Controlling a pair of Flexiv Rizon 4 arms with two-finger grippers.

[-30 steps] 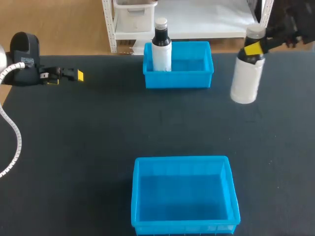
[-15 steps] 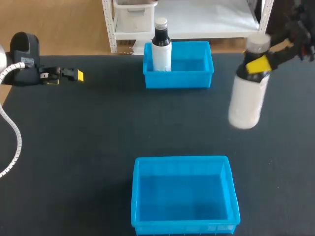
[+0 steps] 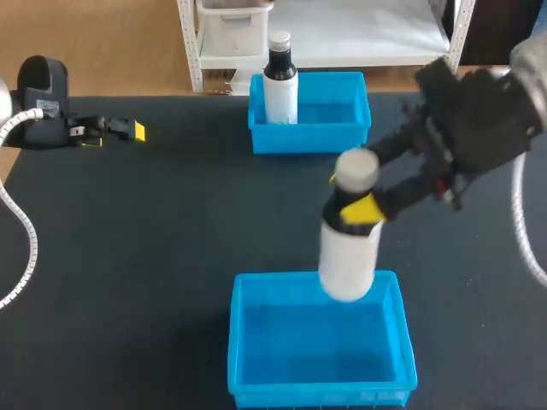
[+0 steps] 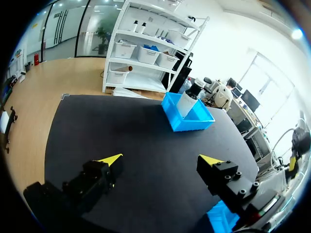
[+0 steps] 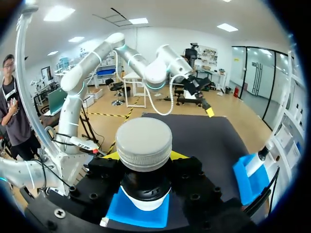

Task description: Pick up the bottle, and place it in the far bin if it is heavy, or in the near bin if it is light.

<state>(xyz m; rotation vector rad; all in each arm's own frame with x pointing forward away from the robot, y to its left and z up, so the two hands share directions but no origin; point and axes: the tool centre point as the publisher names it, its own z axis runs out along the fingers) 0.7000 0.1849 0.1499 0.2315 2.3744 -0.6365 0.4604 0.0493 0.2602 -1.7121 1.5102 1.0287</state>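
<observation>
White bottle [image 3: 349,248], grey cap, upright, gripped at its dark neck by the right end effector [image 3: 359,207], yellow tips clenched on either side. Its base hangs below the end effector over the far rim of the near bin [image 3: 239,342]; possibly dipping inside, hard to tell. Far bin [image 3: 342,141], well beyond, holds a second bottle [image 3: 279,81]. Left end effector [image 4: 160,158] spread wide over the dark table [image 3: 128,256].
</observation>
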